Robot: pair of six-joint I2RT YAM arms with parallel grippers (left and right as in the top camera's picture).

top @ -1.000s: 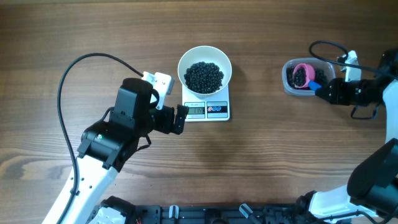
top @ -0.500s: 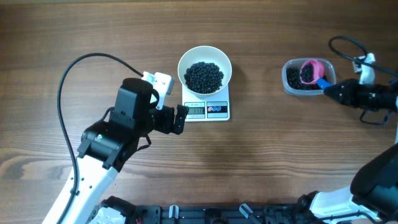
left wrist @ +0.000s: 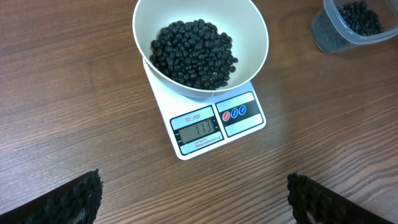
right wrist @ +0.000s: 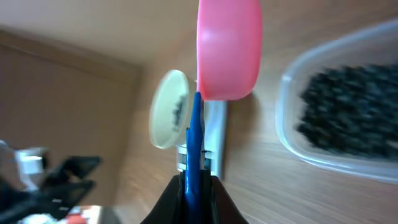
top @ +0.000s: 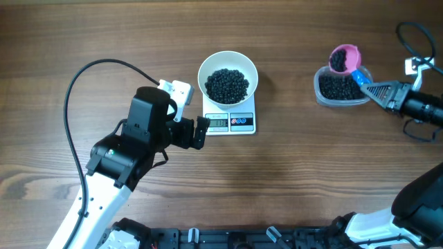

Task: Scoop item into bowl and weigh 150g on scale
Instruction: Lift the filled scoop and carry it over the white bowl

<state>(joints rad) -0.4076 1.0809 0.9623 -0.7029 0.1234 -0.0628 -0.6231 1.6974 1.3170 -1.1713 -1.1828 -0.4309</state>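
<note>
White bowl (left wrist: 252, 37) of beans (left wrist: 193, 53) sits on scale (left wrist: 239, 118), desk centre; display (left wrist: 198, 129) reads 113, so short of target. Your right tool (top: 370, 88) pinches the loaded scoop (top: 344, 58) over the tub (top: 325, 95) at 2 o'clock. Left tool (top: 201, 133) is spread and idle.

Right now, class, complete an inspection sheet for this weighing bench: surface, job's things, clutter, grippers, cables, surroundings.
Surface: brown wooden table.
Job's things: white bowl of black beans sits on the kitchen scale, display reading 113; clear tub holds more.
Clutter: nothing seen.
Grippers: left gripper open, empty, near the scale; right gripper shut on the pink scoop's blue handle, scoop loaded.
Cables: black cable loops over the left arm.
Surroundings: black rig base at near edge.
</note>
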